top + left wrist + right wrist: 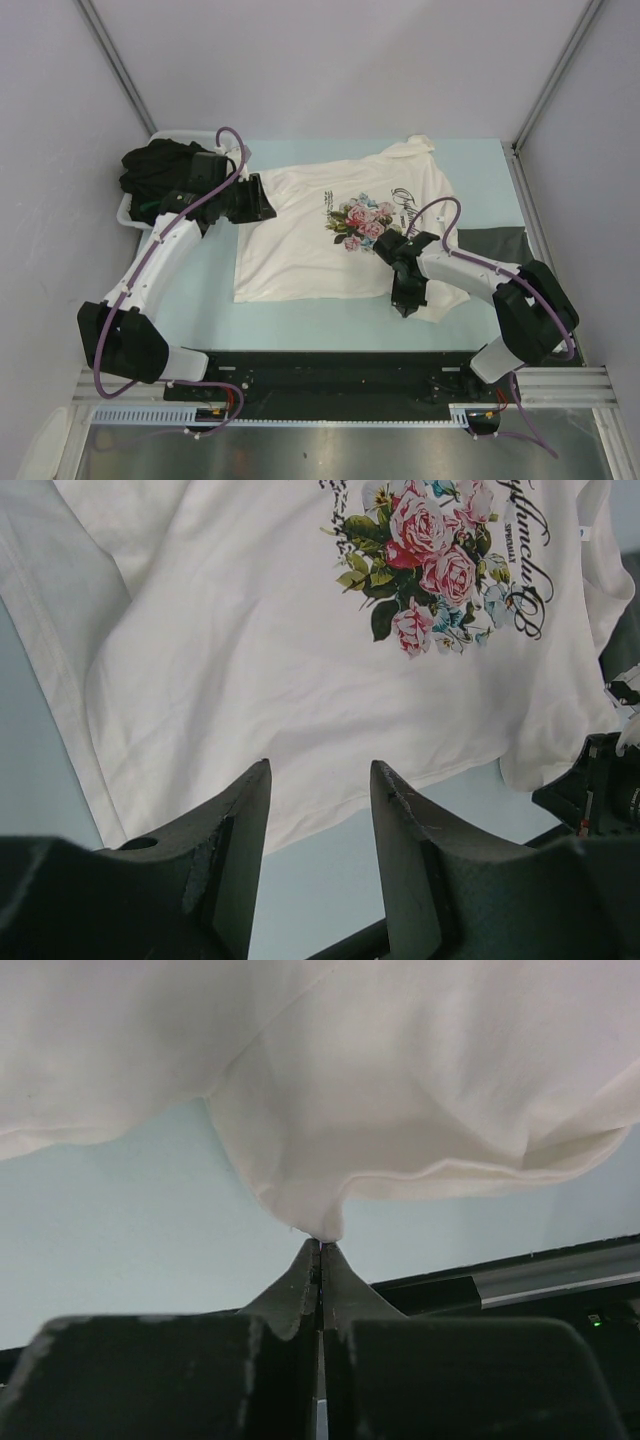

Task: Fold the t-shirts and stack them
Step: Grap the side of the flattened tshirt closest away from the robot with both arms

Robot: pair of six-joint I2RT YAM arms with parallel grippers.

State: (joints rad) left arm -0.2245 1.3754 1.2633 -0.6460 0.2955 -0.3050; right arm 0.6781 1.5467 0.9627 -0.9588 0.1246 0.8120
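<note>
Nearest my right wrist camera, the right gripper (320,1248) has its fingers pressed together on a small pinch of the cream-white t-shirt (420,1100), taken at a hemmed edge. The cloth rises from the pinch, and the pale blue table (120,1230) shows beneath it. In the top view this pinch sits at the shirt's near right corner. The shirt lies spread at mid-table, rose print (362,222) and dark script facing up, collar toward the far right. The left gripper (320,780) is at the shirt's left side, fingers held well apart with nothing between them; I cannot tell whether it touches the cloth. A heap of black t-shirts (160,168) fills the white tub (127,215) at the far left. A dark grey t-shirt (500,245) lies flat near the table's right edge, beside the right arm.
</note>
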